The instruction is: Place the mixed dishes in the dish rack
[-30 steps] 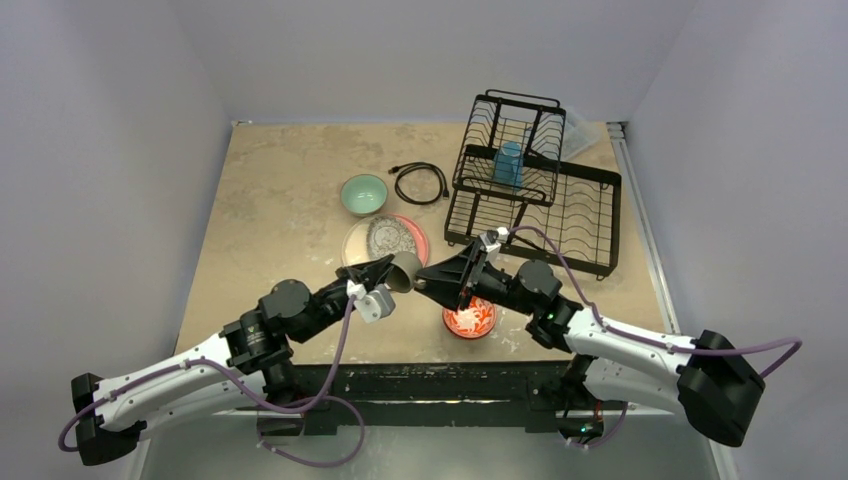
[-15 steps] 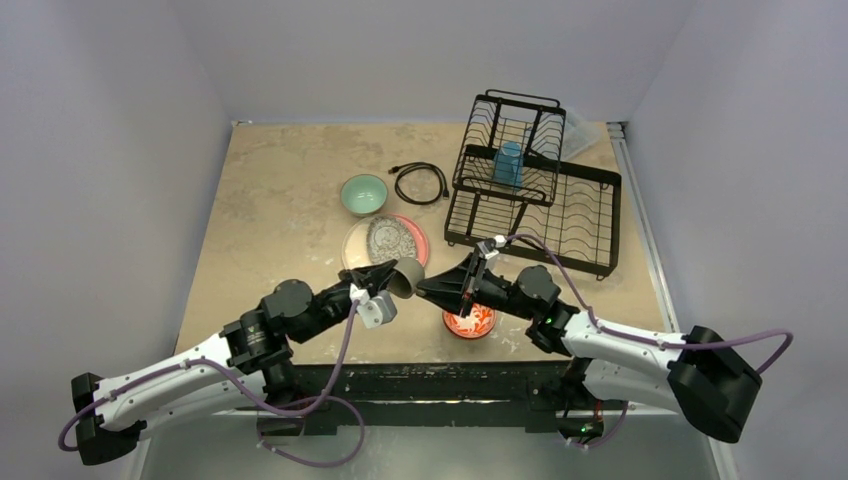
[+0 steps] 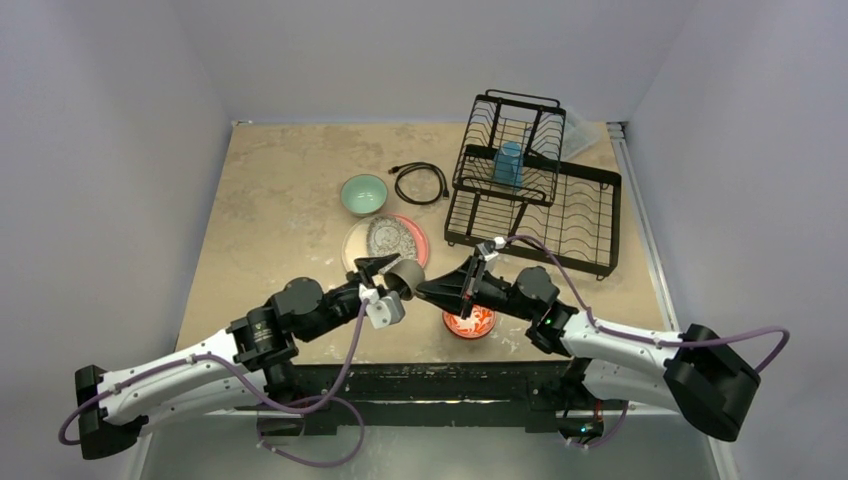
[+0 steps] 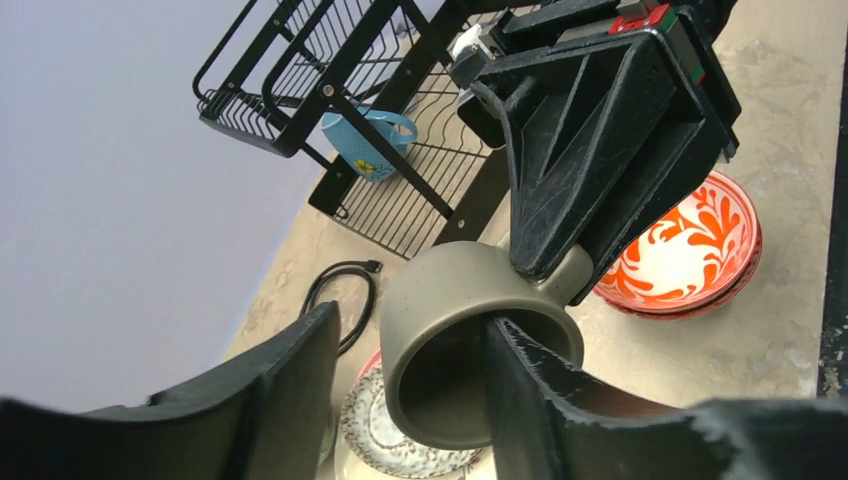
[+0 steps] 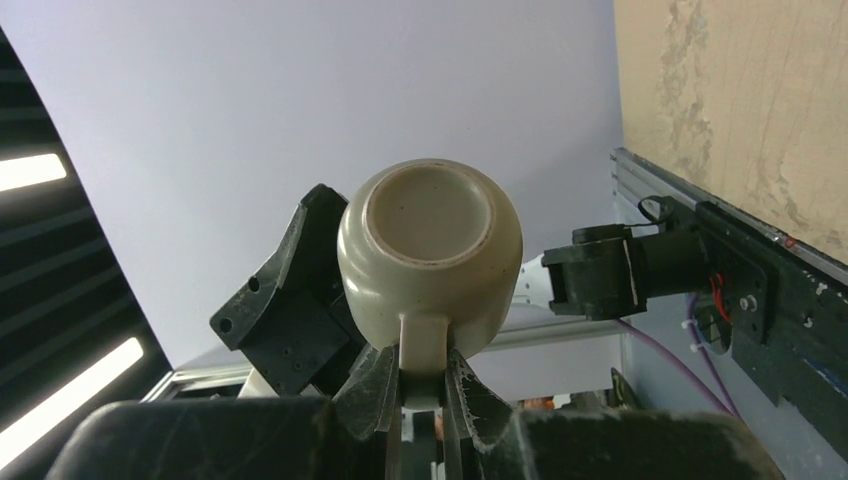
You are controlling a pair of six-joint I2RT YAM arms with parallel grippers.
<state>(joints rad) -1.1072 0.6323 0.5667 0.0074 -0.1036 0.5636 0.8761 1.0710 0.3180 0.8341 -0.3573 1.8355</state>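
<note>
Pinching the handle of the small grey mug [image 5: 430,250] in mid-air, our right gripper [image 5: 422,365] is closed on it. Our left gripper [image 3: 384,274], fingers parted, straddles the rim and holds nothing. The dish rack [image 3: 530,185] lies at one o'clock, nearer the right gripper.

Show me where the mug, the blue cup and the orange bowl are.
mug [image 4: 445,295], left wrist view, on its outer side wall.
blue cup [image 3: 509,163], top view, on the middle of its body.
orange bowl [image 4: 690,240], left wrist view, on its patterned inside.
</note>
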